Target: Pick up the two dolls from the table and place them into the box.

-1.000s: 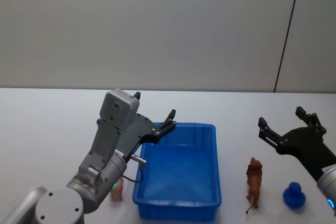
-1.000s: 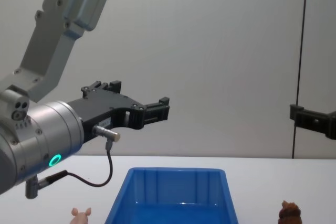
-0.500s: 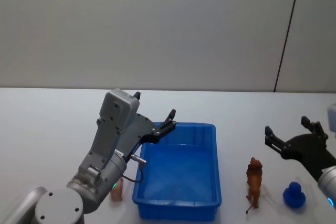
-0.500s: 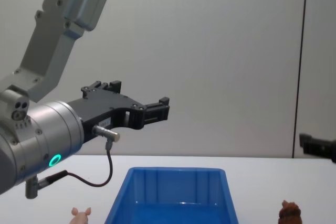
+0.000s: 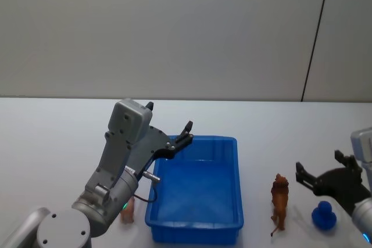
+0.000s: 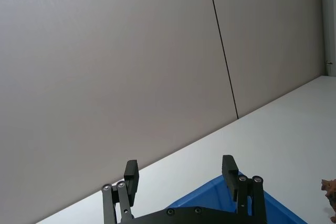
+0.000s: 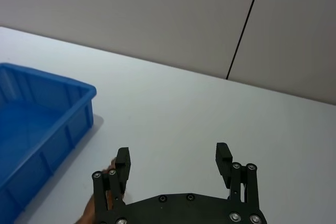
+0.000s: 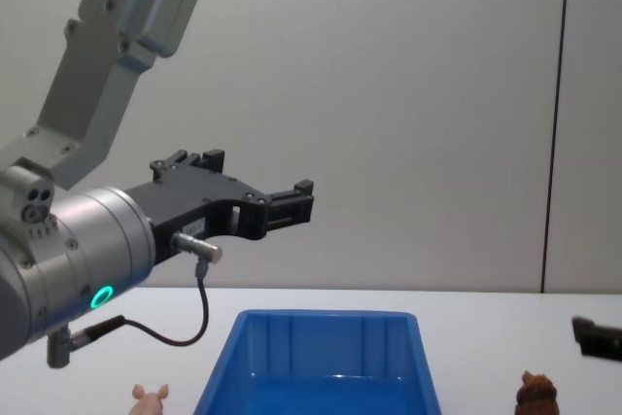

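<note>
1. The brown lion doll [image 5: 280,201] stands upright on the table [image 5: 52,143], just right of the box [image 5: 196,140] and apart from it. It has not moved over the last second.
2. The pink pig doll [image 5: 127,212] stands by the box's near left corner, partly hidden behind the left arm in the head view. It too is where it was.
3. The box sits between the two dolls with neither doll inside it.
4. The right gripper [image 5: 319,163] has dropped and drawn back toward the robot. A second ago it hung higher above the table; now it hovers low, just right of the lion and above the dark blue round thing [image 5: 324,216]. Its jaws are spread wide and hold nothing. In the chest view it has sunk from mid-height to just over the tabletop.
5. The left gripper [image 5: 168,116] is unchanged, raised over the box's far left corner with its jaws apart and empty.
</note>
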